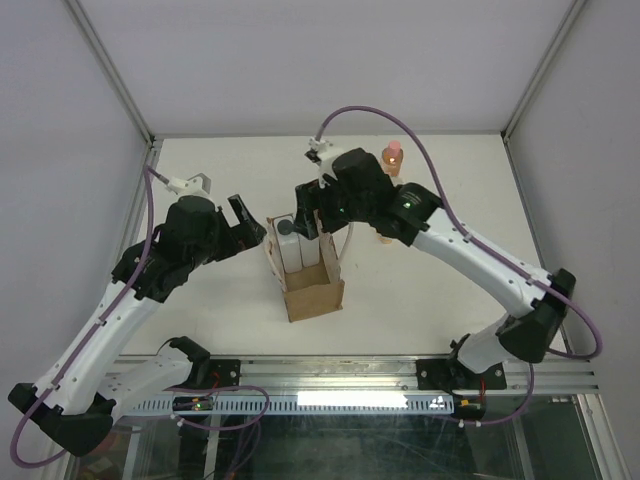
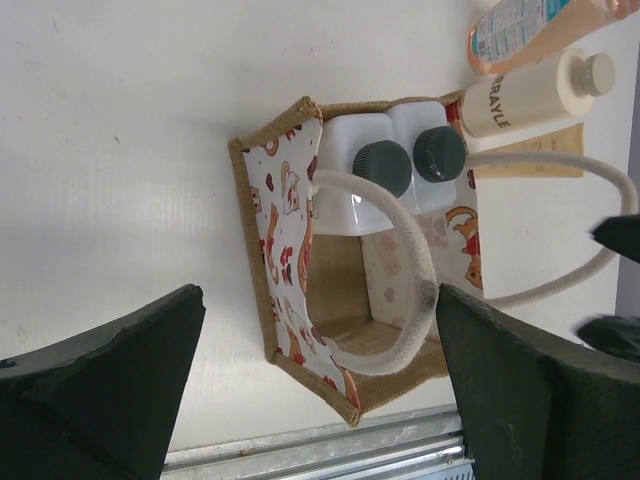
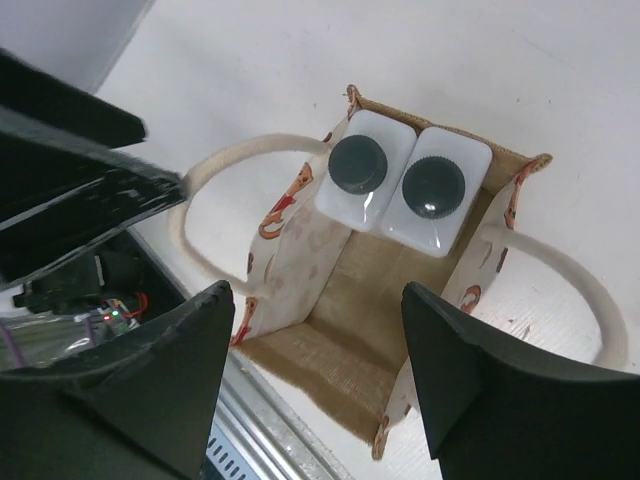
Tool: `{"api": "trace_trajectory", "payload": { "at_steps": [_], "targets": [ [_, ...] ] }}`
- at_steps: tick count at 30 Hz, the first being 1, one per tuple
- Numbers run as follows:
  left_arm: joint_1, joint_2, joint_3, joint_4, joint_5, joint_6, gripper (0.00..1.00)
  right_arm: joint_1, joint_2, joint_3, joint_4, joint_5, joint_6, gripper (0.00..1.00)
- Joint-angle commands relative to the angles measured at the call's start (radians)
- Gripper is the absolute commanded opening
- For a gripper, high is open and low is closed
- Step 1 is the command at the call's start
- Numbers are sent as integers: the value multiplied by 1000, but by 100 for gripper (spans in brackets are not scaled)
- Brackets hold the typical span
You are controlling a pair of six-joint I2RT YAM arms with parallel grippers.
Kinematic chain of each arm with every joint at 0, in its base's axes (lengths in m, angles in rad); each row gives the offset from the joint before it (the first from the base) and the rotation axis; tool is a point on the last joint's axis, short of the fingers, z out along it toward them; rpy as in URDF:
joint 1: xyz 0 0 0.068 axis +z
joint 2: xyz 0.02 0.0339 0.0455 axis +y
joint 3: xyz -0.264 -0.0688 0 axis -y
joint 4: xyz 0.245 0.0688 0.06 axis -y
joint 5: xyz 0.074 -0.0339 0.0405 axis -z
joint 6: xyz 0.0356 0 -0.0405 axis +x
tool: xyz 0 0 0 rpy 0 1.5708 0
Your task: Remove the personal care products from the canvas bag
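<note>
From above, my right gripper (image 1: pixel 308 215) hangs over the canvas bag (image 1: pixel 312 290), my left gripper (image 1: pixel 244 223) beside it, the orange bottle (image 1: pixel 392 158) standing beyond; my left wrist, fingers spread wide, alone reads "RAYLE" on the cream bottle (image 2: pixel 530 95) just outside the bag; my right wrist, fingers likewise apart, looks down on two white bottles (image 3: pixel 360 170) inside.

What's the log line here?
bag: upright, two white bottles inside | out: orange bottle, cream bottle | left end effector: open | right end effector: open
</note>
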Motion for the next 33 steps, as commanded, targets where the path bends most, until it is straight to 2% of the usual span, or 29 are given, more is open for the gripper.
{"api": "trace_trajectory", "payload": {
  "at_steps": [1,5,9,25,33],
  "targets": [
    [13,-7,81,7,-54,57,99,21,123,130,-59,123,-66,70],
    [14,14,115,-2,-88,96,99,21,241,214,-135,221,-73,70],
    [14,41,136,-1,-106,116,99,17,322,269,-173,284,-64,61],
    [15,79,131,4,-113,135,99,5,407,245,-139,239,-14,60],
    [15,90,134,6,-110,134,99,5,443,260,-179,300,25,60]
  ]
}}
